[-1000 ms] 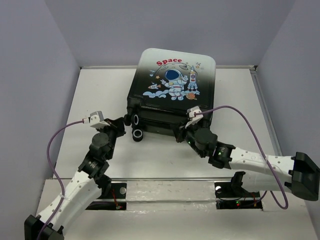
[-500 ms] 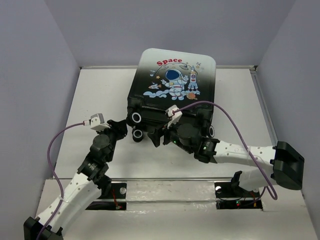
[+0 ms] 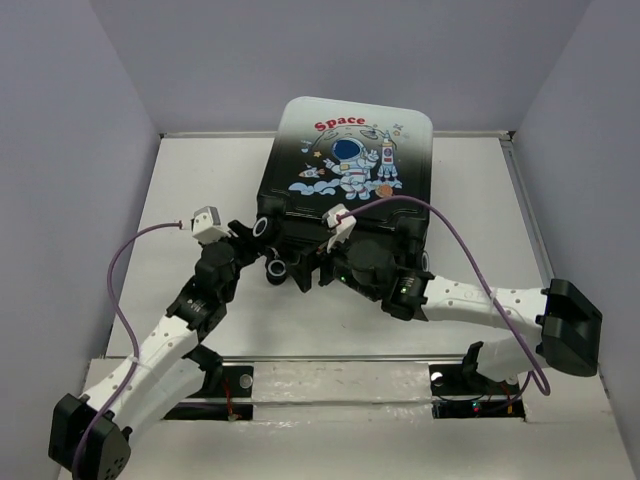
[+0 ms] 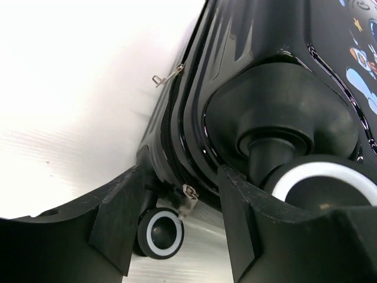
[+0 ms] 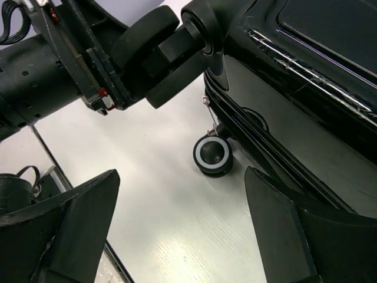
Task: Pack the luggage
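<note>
The luggage point(image 3: 345, 160) lies shut on the white table point(image 3: 190, 190), astronaut print up, its wheels toward me. My left gripper point(image 3: 252, 235) stands open at its near-left corner. In the left wrist view the left gripper point(image 4: 177, 177) has a metal zipper pull point(image 4: 189, 197) and a small black wheel point(image 4: 160, 233) between its fingers, untouched. My right gripper point(image 3: 305, 272) is wide open along the near edge, pointing left. In the right wrist view the right gripper point(image 5: 181, 175) holds nothing, and that wheel point(image 5: 212, 154) lies just beyond its fingertips.
A second zipper pull point(image 4: 166, 75) sticks out further along the luggage's side seam. The upper corner wheel point(image 4: 321, 183) is close against my left gripper's right finger. My left arm point(image 5: 47, 76) fills the top left of the right wrist view. Grey walls enclose the table.
Both grippers have opened from shut. The right arm has swung left along the luggage's near edge to the left wheels. The left gripper has barely moved.
</note>
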Robot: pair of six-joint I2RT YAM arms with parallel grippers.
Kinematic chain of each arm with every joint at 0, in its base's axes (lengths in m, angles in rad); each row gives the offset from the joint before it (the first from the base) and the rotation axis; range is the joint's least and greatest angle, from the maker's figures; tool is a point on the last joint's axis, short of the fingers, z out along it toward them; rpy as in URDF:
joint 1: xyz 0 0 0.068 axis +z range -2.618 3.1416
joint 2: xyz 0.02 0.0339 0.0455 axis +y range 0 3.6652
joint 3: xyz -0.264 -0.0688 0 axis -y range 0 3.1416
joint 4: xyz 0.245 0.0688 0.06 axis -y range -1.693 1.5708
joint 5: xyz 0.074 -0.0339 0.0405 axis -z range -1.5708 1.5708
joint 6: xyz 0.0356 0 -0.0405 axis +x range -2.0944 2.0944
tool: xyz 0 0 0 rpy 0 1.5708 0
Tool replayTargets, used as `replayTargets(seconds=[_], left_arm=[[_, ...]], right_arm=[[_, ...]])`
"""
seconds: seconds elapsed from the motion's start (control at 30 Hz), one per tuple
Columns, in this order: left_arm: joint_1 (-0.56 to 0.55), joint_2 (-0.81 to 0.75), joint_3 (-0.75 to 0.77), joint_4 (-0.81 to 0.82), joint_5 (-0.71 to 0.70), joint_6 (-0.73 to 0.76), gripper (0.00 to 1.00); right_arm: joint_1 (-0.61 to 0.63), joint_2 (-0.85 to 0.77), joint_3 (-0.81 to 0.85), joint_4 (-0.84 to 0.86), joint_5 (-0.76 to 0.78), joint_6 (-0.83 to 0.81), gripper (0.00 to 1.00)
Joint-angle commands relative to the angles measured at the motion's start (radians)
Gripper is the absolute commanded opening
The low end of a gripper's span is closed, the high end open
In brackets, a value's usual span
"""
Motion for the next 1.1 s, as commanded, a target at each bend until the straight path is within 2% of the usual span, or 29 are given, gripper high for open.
replayTargets(seconds=[0.0, 0.13, 0.27, 0.43, 0.6, 0.73, 0.87, 1.07], left_arm=[[-0.006, 0.053, 0.093, 0.226, 0.141, -0.023, 0.61], [-0.006, 0.125, 0.116, 0.278, 0.218, -0.031, 0.60], [-0.006, 0.119, 0.116, 0.291, 0.209, -0.017, 0.58], [-0.006, 0.109, 0.119, 0.297, 0.225, -0.007, 0.58], [-0.006, 0.088, 0.101, 0.300, 0.226, 0.000, 0.57], [-0.006, 0.076, 0.082, 0.318, 0.226, 0.001, 0.57], [-0.006, 0.071, 0.073, 0.331, 0.232, 0.001, 0.57], [-0.006, 0.067, 0.058, 0.354, 0.259, 0.004, 0.57]], right_arm=[[0.003, -0.016, 0.041, -0.012, -0.004, 0.005, 0.94], [0.003, -0.025, 0.048, -0.015, 0.010, -0.004, 0.94], [0.003, -0.021, 0.096, -0.057, 0.024, -0.056, 0.94], [0.003, 0.064, 0.295, -0.270, 0.020, -0.225, 0.93], [0.003, 0.139, 0.376, -0.289, 0.043, -0.371, 0.85], [0.003, 0.246, 0.468, -0.356, 0.007, -0.444, 0.84], [-0.006, 0.306, 0.541, -0.376, 0.016, -0.472, 0.83], [-0.006, 0.378, 0.585, -0.338, 0.118, -0.501, 0.72]])
